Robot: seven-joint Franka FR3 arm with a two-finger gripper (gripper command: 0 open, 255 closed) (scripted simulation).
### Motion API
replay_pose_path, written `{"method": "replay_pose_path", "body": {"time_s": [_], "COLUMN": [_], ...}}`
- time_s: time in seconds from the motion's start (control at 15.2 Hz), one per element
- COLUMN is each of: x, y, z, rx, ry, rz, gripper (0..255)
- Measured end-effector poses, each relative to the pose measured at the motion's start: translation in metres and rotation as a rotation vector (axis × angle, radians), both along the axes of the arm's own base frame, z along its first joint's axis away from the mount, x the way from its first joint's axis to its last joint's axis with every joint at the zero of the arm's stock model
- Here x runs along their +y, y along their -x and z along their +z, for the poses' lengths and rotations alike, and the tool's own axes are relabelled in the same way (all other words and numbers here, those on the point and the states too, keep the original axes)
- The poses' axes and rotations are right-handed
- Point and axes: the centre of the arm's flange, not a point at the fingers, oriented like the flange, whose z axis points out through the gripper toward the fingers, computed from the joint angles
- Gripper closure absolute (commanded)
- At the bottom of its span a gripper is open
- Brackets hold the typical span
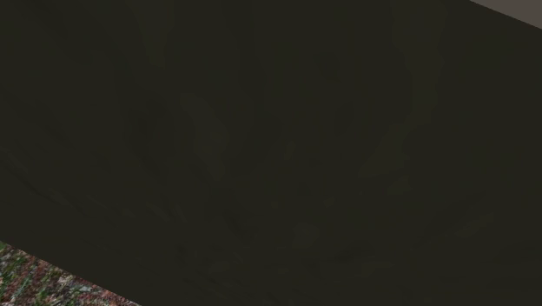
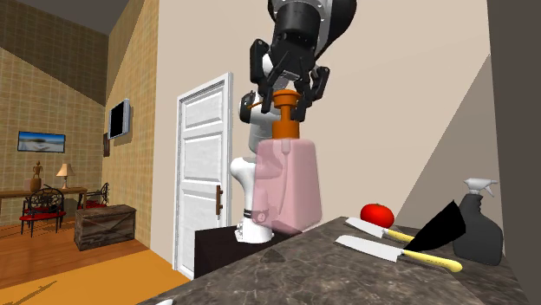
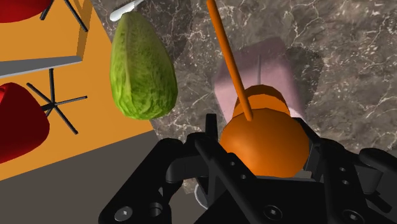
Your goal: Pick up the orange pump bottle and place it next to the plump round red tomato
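Shoulder view: pressed close against a dark flat face [image 1: 261, 148], with speckled ground [image 1: 30, 280] in the lower left corner.

Second exterior view: low and near, at the marbled surface [image 2: 347, 260] edge, facing along it toward the arm [image 2: 245, 178].

Wrist view: looks down past the end effector [image 3: 262, 141] onto the same surface and pump bottle [image 3: 267, 63].
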Motion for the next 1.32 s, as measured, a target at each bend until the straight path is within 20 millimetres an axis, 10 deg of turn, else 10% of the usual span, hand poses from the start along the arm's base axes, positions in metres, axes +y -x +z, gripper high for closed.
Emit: {"method": "replay_pose_path", "body": {"time_s": [1.32], "x": [0.199], "y": [0.153], "z": [0.052], "rx": [-0.001], "ry": [-0.001], "rz": [0.001], "gripper": [255]}}
